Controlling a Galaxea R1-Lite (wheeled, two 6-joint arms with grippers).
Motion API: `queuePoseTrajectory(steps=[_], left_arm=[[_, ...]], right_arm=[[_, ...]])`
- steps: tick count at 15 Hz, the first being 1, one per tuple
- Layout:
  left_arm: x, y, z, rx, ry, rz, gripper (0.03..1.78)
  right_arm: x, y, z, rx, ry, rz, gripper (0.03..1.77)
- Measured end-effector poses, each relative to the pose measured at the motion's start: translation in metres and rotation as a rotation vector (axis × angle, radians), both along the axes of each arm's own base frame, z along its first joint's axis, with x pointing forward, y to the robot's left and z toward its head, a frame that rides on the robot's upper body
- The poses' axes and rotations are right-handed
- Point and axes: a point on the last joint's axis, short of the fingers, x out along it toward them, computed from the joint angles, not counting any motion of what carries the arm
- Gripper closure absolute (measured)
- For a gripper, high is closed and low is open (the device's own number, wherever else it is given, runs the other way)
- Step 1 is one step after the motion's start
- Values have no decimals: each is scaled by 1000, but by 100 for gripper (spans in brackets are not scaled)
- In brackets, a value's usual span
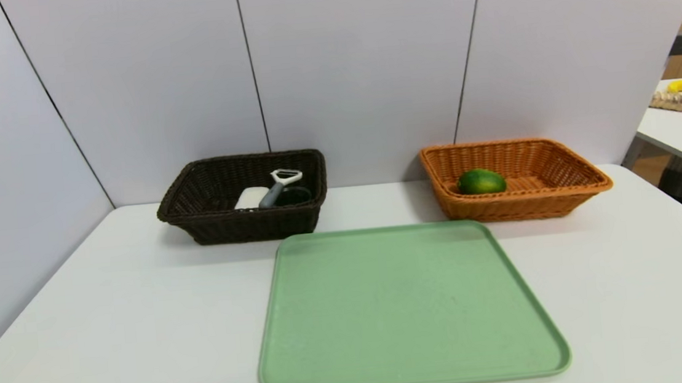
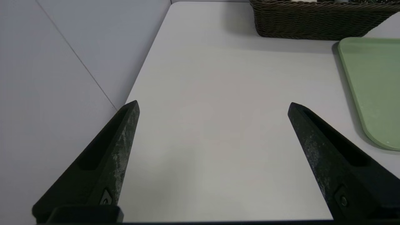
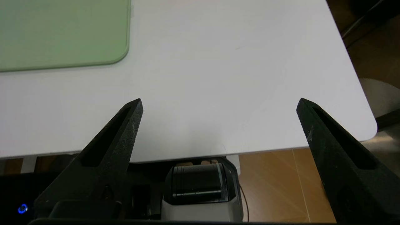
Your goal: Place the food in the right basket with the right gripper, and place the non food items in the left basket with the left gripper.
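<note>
With the fruit in the orange basket, both grippers, left gripper and right gripper, should simply park with jaws apart, clear of the surface.

Showing dark brown weave on the left basket; orange-tan weave on the right basket; dark green with a yellowish patch on the fruit; pale green on the tray; white across the worktop.
</note>
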Motion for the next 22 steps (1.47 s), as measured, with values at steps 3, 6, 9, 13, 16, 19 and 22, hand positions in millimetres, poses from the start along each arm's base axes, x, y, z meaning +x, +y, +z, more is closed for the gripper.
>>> queuePoseTrajectory(steps=[3,6,9,13,16,19,22], left_arm=[[-18,-2,-17,0,-47,40,12],[-31,-4,-42,-4,-89,-18,12],[-40,-7,-67,54,-135,-152,12],[-32,-7,-86,73,-194,-176,12],[-16,-7,-101,104,-264,-178,12],[-2,-8,-115,168,-359,-205,12],[3,-9,-124,171,-380,-235,12]], right_arm=[[-14,1,-14,-1,-97,-11,11],[-20,1,-23,-7,-221,5,11],[-17,0,-38,-74,-369,30,11],[-12,-1,-54,-181,-479,53,11],[1,0,-63,-189,-521,83,11],[30,0,-83,-238,-593,116,11],[56,1,-115,-305,-670,137,11]])
